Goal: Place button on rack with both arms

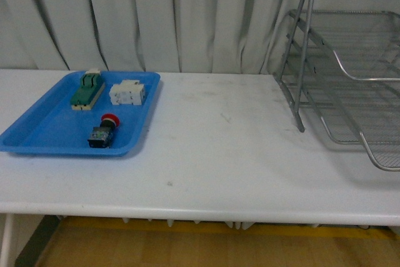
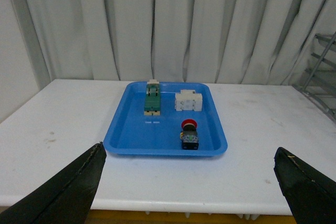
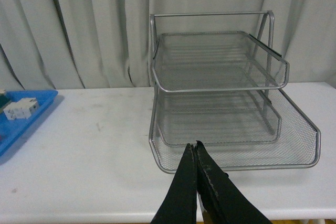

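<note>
Table [image 1: 225, 154]: button [image 1: 104, 130] near breaker [image 1: 127, 94], switch [image 1: 87, 89]

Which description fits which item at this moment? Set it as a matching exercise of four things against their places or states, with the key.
Things:
1. red-capped button
2. green-topped switch
3. left gripper
4. right gripper

Descriptions:
a. jaws closed together, facing the wire mesh rack
b. on the blue tray, near its front edge
c. at the back of the blue tray, left of the white breaker
d. jaws wide apart, facing the blue tray

Pairs: 1-b, 2-c, 3-d, 4-a
</note>
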`<act>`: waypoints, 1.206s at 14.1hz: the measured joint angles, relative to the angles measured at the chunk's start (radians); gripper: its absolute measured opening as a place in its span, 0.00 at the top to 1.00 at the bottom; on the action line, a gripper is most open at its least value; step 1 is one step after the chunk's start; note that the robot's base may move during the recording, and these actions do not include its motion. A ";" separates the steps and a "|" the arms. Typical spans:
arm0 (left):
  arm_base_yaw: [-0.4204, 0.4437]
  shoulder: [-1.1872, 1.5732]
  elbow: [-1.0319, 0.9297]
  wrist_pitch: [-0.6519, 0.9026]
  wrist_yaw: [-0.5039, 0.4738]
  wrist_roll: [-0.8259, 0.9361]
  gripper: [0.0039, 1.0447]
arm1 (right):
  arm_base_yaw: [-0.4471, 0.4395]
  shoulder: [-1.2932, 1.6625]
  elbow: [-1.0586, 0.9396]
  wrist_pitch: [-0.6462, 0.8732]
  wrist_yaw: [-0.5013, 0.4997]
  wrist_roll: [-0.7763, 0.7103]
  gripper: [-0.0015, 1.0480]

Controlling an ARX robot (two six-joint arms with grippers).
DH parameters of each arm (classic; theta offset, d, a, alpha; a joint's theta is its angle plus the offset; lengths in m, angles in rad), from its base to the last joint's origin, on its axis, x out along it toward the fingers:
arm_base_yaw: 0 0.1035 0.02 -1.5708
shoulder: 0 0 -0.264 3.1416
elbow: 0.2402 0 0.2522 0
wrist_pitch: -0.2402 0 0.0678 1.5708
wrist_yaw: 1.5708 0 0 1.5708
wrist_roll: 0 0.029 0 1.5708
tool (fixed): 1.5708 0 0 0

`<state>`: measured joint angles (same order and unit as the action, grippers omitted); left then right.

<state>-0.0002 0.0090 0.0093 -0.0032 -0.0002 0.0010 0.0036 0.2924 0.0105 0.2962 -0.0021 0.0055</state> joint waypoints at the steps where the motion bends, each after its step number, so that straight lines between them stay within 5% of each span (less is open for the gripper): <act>1: 0.000 0.000 0.000 0.000 0.000 0.000 0.06 | 0.000 -0.023 0.000 -0.025 0.000 0.000 0.98; 11: 0.000 0.000 0.000 0.000 0.000 0.000 0.06 | -0.004 -0.288 0.001 -0.299 0.002 0.000 0.98; 13: 0.000 0.000 0.000 0.001 0.000 0.000 0.06 | -0.004 -0.288 0.001 -0.299 0.002 -0.002 0.46; 17: 0.000 0.000 0.000 0.001 0.000 0.000 0.06 | -0.004 -0.288 0.001 -0.299 0.002 -0.002 0.32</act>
<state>-0.0002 0.0090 0.0093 -0.0025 -0.0002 0.0010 -0.0002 0.0040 0.0113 -0.0032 -0.0002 0.0036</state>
